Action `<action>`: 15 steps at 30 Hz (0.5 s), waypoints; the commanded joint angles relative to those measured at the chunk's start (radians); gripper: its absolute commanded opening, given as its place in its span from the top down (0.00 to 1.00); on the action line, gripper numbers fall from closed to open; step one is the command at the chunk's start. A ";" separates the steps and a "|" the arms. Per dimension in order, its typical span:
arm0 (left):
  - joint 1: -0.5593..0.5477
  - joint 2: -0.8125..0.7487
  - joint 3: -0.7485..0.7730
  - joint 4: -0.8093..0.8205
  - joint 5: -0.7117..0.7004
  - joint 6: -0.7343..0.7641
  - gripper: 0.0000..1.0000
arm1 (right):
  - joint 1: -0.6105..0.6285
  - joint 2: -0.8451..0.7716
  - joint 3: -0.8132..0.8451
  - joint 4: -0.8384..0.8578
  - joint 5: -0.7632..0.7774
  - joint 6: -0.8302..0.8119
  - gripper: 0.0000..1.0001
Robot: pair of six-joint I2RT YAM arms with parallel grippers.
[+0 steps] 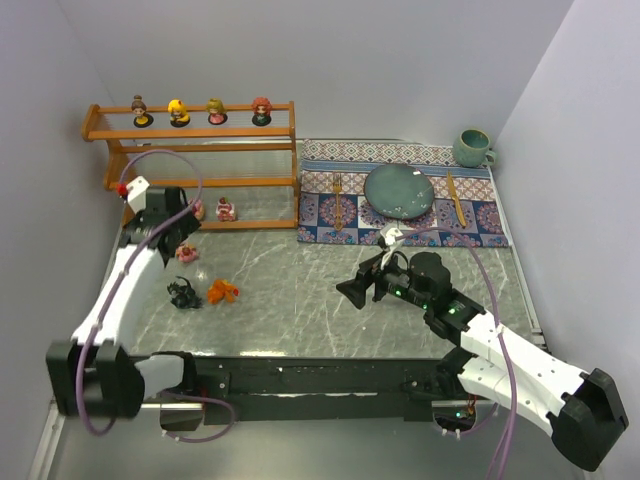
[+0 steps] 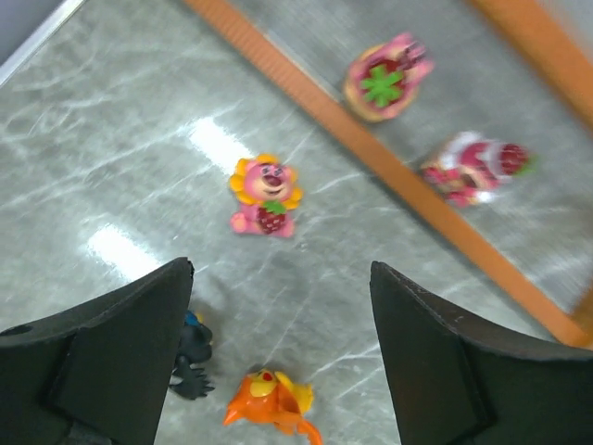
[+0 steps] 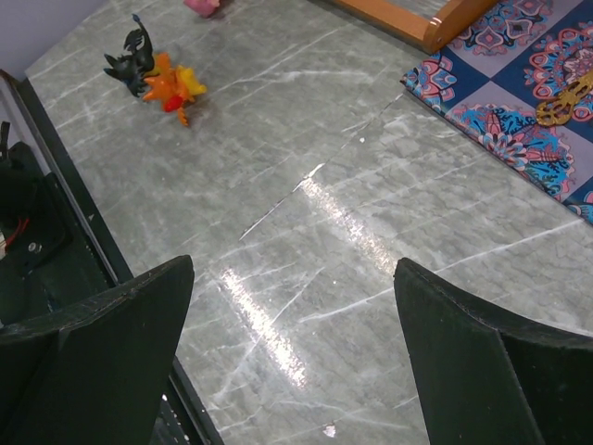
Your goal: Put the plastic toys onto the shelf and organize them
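Our left arm (image 1: 120, 290) and right arm (image 1: 520, 365): white shell links, black joint housings, black bases. We've a purple cable (image 1: 160, 153) looping off each wrist. Small white block (image 1: 138, 187) with a red tip on the left wrist. Green LEDs (image 1: 452, 311) on the right forearm. Left hand (image 2: 281, 269) and right hand (image 3: 295, 269): matte black, broad wedge fingers (image 2: 102, 362).
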 commanded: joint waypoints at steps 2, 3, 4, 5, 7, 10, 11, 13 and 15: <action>0.016 0.186 0.126 -0.232 -0.021 -0.048 0.19 | -0.004 -0.020 -0.020 0.050 0.000 0.004 0.04; 0.016 0.221 0.134 -0.237 -0.019 -0.046 0.21 | -0.002 -0.029 -0.023 0.050 0.003 0.003 0.04; 0.016 0.235 0.138 -0.234 -0.013 -0.043 0.22 | -0.002 -0.033 -0.029 0.052 0.004 0.005 0.04; 0.018 0.245 0.143 -0.221 -0.015 -0.041 0.23 | -0.002 -0.038 -0.030 0.053 0.006 0.002 0.04; 0.021 0.271 0.149 -0.206 -0.007 -0.035 0.26 | -0.002 -0.040 -0.032 0.056 0.009 0.000 0.04; 0.030 0.308 0.154 -0.177 -0.004 -0.029 0.30 | -0.002 -0.032 -0.029 0.055 0.007 -0.004 0.04; 0.038 0.327 0.154 -0.163 -0.003 -0.028 0.32 | -0.004 -0.029 -0.029 0.056 0.007 -0.006 0.04; 0.039 0.343 0.146 -0.143 -0.003 -0.026 0.33 | -0.004 -0.027 -0.029 0.056 0.009 -0.007 0.04; 0.064 0.361 0.137 -0.111 0.014 -0.025 0.36 | -0.004 -0.026 -0.029 0.060 0.011 -0.007 0.04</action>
